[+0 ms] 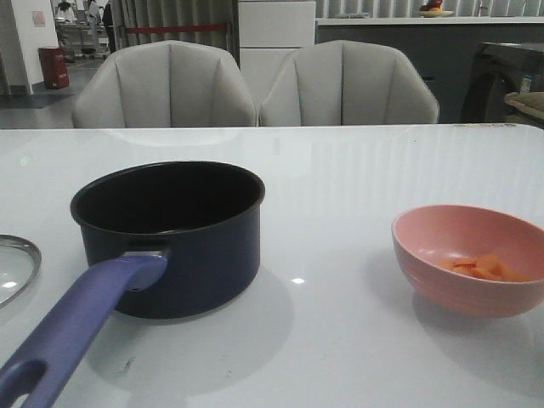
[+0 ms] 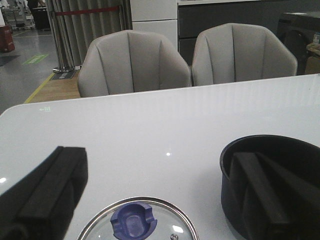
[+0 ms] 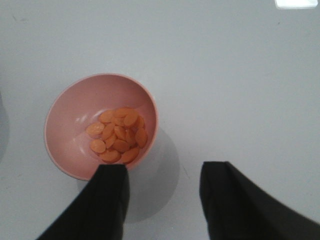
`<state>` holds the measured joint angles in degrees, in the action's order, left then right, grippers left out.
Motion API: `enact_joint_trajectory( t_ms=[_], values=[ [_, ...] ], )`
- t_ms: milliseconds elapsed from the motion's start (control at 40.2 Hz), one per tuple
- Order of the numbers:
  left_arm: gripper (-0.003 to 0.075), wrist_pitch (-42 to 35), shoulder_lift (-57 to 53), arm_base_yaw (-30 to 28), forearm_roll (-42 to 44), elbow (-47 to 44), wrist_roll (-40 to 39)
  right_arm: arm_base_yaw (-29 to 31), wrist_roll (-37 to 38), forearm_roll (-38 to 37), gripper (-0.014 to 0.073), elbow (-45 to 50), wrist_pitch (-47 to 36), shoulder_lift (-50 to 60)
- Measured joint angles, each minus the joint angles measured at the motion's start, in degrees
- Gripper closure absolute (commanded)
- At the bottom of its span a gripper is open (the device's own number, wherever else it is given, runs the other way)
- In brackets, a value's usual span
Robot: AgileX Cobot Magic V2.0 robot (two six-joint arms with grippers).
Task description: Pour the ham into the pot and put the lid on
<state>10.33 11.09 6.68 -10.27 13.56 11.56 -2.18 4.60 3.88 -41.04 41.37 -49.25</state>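
Hovering spread over the white table [image 1: 357, 195], the right claw [image 3: 162, 195] overlooks orange-pink ham slices [image 3: 118, 136] (in a pink bowl [image 3: 70, 125]); the left claw [image 2: 160, 200], also spread, hangs above the clear glass lid [image 2: 165, 212] near the table's left edge, beside the dark navy pot [image 1: 170, 234].

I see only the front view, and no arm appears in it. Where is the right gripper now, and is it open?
Observer: The right gripper is open, above the table beside the pink bowl; it holds nothing.
Operator: Is the ham whole or cut?
Observer: The ham is many thin oval slices, heaped in the bowl's bottom.
Operator: And the lid? I see only its edge.
Observer: The lid lies flat, knob up, below the open left gripper.
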Motion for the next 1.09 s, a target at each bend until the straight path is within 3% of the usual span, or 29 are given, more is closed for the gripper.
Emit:
enact_joint_trajectory(
  t_ms=[348,994,1093],
  values=[
    [0.0115,0.0,0.0,0.0,0.0,0.0,0.0,0.0,-0.82,2.49,0.0107,-15.28,10.54,-26.93],
    [0.0115,0.0,0.0,0.0,0.55,0.0,0.0,0.92,-7.62,7.32,0.0109,-18.37,4.79,-46.3],
    [0.0115,0.0,0.0,0.0,0.55,0.0,0.0,0.92,-8.19,7.9,0.0161,-18.51,4.29,-48.24]
  ],
)
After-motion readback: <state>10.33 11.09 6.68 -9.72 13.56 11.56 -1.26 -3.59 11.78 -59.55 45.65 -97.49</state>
